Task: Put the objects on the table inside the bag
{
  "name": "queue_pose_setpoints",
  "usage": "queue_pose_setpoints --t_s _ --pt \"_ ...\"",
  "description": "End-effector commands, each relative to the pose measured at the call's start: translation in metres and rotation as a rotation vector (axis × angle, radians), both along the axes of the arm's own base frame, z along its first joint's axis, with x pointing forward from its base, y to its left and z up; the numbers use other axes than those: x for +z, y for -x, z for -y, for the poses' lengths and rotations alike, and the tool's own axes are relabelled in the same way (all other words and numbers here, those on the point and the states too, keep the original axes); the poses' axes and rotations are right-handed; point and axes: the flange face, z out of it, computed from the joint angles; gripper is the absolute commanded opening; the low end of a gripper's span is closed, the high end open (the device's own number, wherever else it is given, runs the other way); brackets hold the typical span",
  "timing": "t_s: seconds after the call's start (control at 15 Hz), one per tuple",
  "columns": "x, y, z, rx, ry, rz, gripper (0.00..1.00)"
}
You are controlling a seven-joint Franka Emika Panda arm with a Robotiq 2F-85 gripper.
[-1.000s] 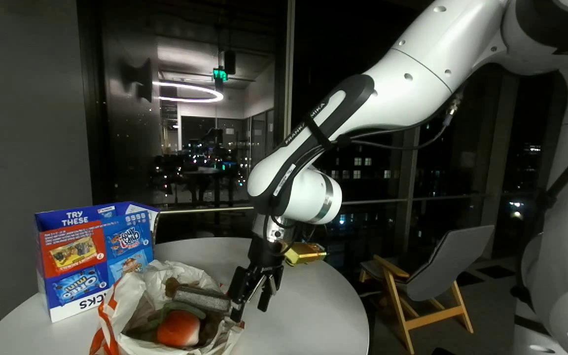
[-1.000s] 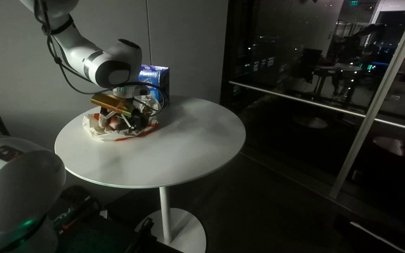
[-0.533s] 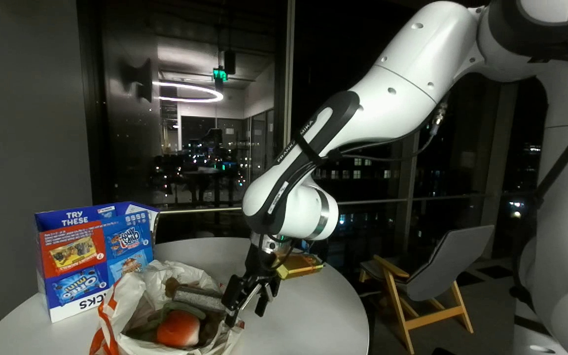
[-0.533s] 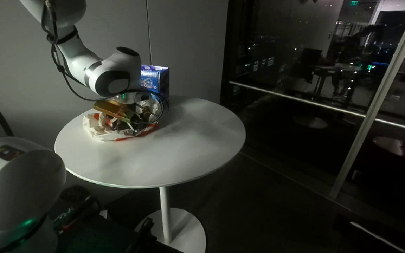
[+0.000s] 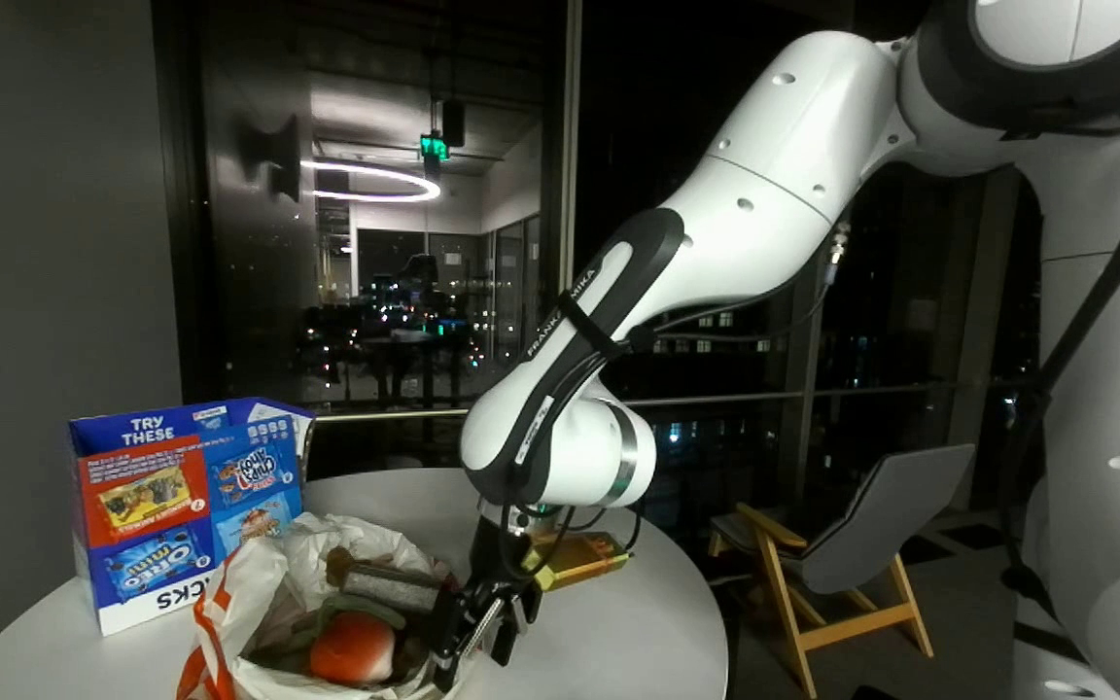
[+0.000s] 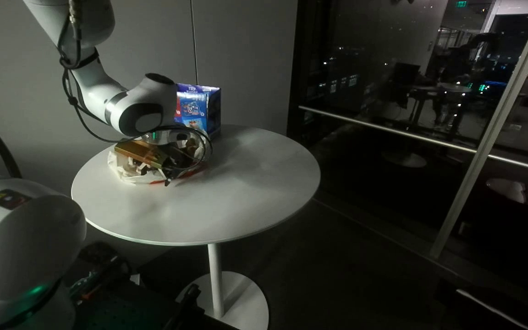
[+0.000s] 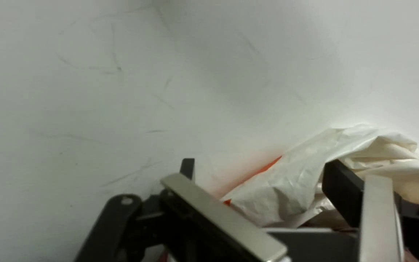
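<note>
A white plastic bag with orange print [image 5: 346, 533] stands open on the round white table [image 5: 618, 622]. It also shows in an exterior view [image 6: 119, 167] and in the wrist view [image 7: 293, 182]. Inside lie an orange-red and white item [image 5: 354, 647], a grey block [image 5: 390, 586], a green item [image 5: 366, 610] and a brown item [image 5: 338, 566]. My gripper [image 5: 472, 663] points down at the bag's near rim. In the wrist view, the open gripper [image 7: 262, 174] has one finger inside the bag and one outside, with the rim between them. No loose object shows in the fingers.
A blue snack box [image 5: 147, 428] stands on the table beside the bag and also shows in an exterior view [image 6: 195, 103]. A grey chair with wooden legs [image 5: 900, 525] stands on the floor beyond the table. Windows and a metal rail lie behind.
The arm has come down, and the gripper has moved lower and slightly toward the bag's rim. The fingers look open throughout. The bag, its contents and the snack box have not visibly moved.
</note>
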Motion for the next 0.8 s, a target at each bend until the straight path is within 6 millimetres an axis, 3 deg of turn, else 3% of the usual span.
queue_pose_setpoints --t_s 0.0,0.07,0.2,0.73 --pt "0.002 -0.001 -0.009 -0.018 0.002 0.032 0.97" --pt "0.002 -0.001 -0.009 -0.023 0.007 0.041 0.67" --pt "0.001 0.001 -0.01 -0.016 0.034 0.068 0.7" --pt "-0.007 0.01 -0.009 0.027 0.156 0.138 0.16"
